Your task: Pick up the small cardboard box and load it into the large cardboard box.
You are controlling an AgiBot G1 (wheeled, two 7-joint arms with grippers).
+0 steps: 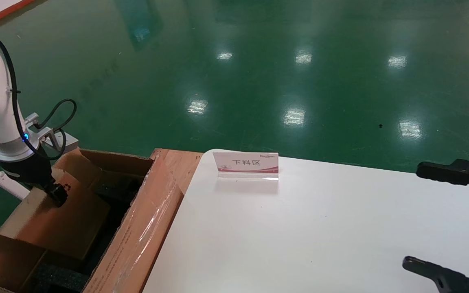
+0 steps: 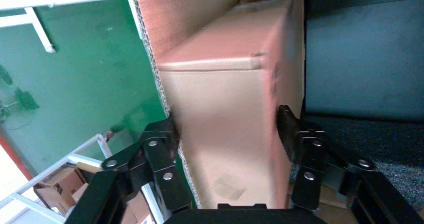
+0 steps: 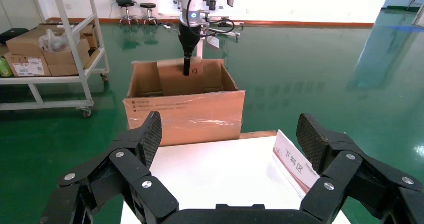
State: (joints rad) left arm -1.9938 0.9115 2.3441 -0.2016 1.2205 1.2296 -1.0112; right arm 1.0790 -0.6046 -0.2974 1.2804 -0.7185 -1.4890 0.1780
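The small cardboard box (image 1: 64, 221) is flat, pinkish brown and tilted inside the large cardboard box (image 1: 145, 232), above black foam (image 1: 114, 191). My left gripper (image 1: 57, 197) is opening around its upper end. In the left wrist view the fingers (image 2: 170, 134) are opening on both sides of the small box (image 2: 225, 83), and my left gripper (image 2: 228, 124) is beside the carton wall (image 2: 170, 13). My right gripper (image 1: 430, 219) is open and empty over the white table's right side. My right gripper (image 3: 230, 134) faces the large cardboard box (image 3: 185, 114) in the right wrist view.
A white table (image 1: 299, 228) stands right of the carton, with a small sign card (image 1: 246, 165) near its far edge. A wooden ledge (image 1: 179, 162) lies between table and carton. A wheeled rack (image 3: 50, 58) with boxes stands beyond. Green floor surrounds everything.
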